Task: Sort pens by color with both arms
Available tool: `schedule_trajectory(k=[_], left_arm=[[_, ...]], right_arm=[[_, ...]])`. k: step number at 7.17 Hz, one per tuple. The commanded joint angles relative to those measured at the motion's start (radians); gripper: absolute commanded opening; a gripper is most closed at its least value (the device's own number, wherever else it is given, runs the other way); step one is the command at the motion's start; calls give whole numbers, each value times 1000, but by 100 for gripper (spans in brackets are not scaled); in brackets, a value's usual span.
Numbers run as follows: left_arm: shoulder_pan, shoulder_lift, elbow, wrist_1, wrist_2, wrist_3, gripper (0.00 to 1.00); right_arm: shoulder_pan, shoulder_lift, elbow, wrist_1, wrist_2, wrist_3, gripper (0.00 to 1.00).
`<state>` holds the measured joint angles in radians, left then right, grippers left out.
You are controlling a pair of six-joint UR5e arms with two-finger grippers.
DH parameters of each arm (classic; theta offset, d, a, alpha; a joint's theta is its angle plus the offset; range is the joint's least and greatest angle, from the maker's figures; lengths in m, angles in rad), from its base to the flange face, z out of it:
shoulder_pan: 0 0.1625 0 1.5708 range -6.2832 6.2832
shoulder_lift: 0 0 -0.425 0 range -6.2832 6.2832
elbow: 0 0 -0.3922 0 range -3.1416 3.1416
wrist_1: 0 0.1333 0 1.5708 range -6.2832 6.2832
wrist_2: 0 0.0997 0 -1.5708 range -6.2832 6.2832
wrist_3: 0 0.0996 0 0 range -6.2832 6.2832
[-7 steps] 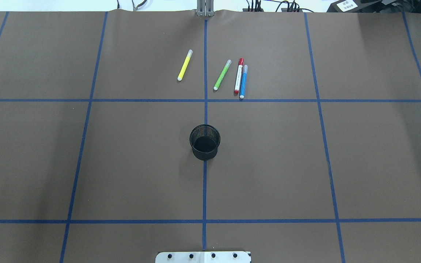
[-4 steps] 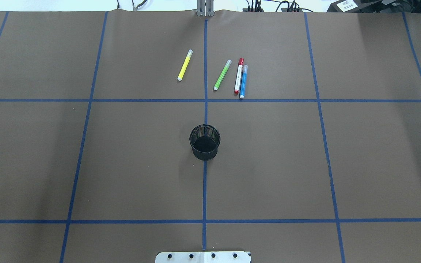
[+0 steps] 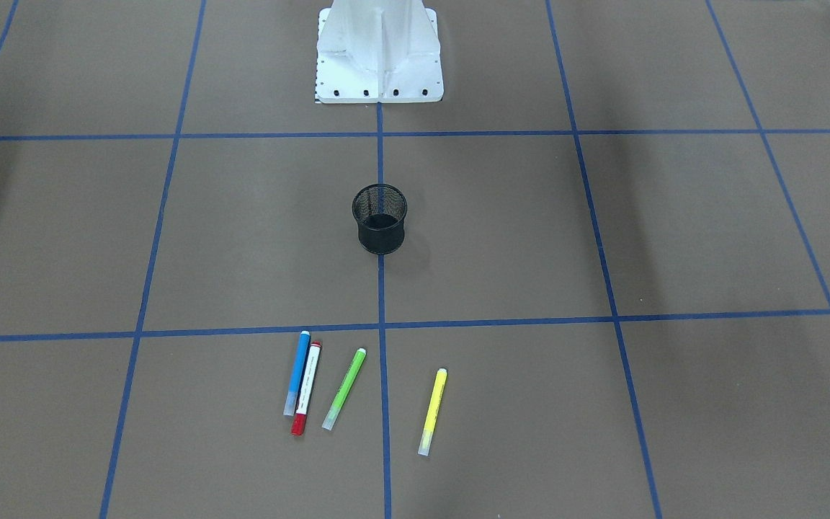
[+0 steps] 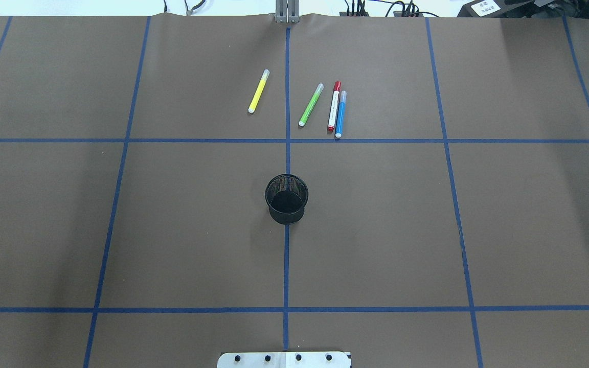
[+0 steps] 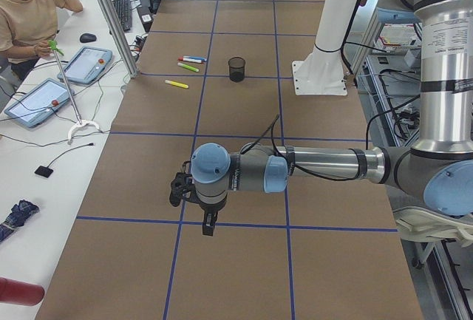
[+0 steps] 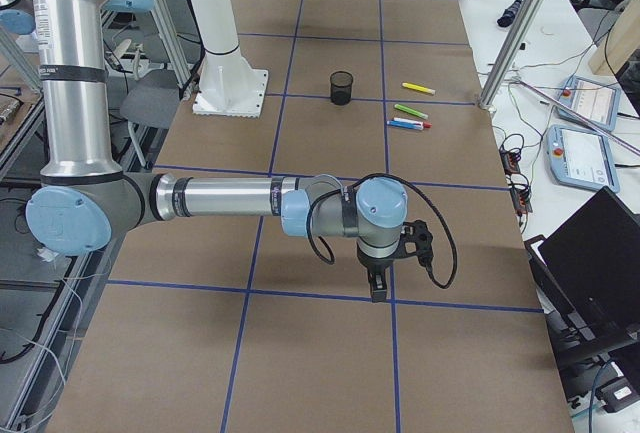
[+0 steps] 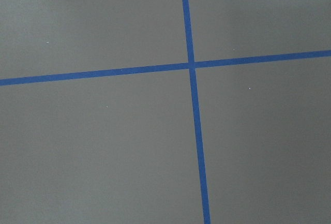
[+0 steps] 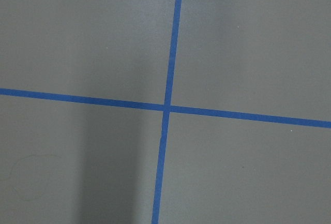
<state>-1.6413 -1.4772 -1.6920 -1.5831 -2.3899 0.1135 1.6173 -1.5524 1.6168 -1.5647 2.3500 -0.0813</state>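
A: Where is everything?
B: Flat beyond the cup point(image 4: 286, 199): the yellow pen point(image 4: 258, 91) alone, the green pen point(image 4: 311, 105) near the red-ended pen point(image 4: 334, 107) and blue pen point(image 4: 340, 114), which touch.
A: Handling?
B: Probably light, stiff, apt to roll; take each mid-barrel. The left gripper point(image 5: 210, 222) and right gripper point(image 6: 378, 283) hang well away; both are fully open.

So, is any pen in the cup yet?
No, the cup is empty; the yellow pen, green pen, red pen and blue pen lie on the table.

Left arm point(image 5: 325, 163) and right arm point(image 6: 225, 197): silver tubes, grey joints, light blue caps, black cables; white pedestal point(image 3: 379, 50).
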Motion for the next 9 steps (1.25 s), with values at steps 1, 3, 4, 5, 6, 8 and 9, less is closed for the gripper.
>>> schedule_trajectory(k=[1, 3, 4, 5, 6, 8, 9], left_arm=[[-5, 0, -2, 0, 0, 0, 100], [-5, 0, -2, 0, -2, 0, 100], [-5, 0, -11, 0, -5, 0, 100], [-5, 0, -15, 0, -5, 0, 100], [-5, 0, -15, 0, -5, 0, 100], [-5, 9, -15, 0, -5, 0, 100], [-3, 9, -15, 0, -5, 0, 100]], right_arm=[[-3, 0, 0, 0, 12, 0, 100], [-5, 0, 0, 0, 21, 0, 100], [-5, -2, 0, 0, 26, 0, 100], [-7, -2, 0, 0, 34, 0, 100], [-7, -2, 0, 0, 38, 0, 100], [-7, -2, 0, 0, 40, 0, 100], [-8, -2, 0, 0, 40, 0, 100]])
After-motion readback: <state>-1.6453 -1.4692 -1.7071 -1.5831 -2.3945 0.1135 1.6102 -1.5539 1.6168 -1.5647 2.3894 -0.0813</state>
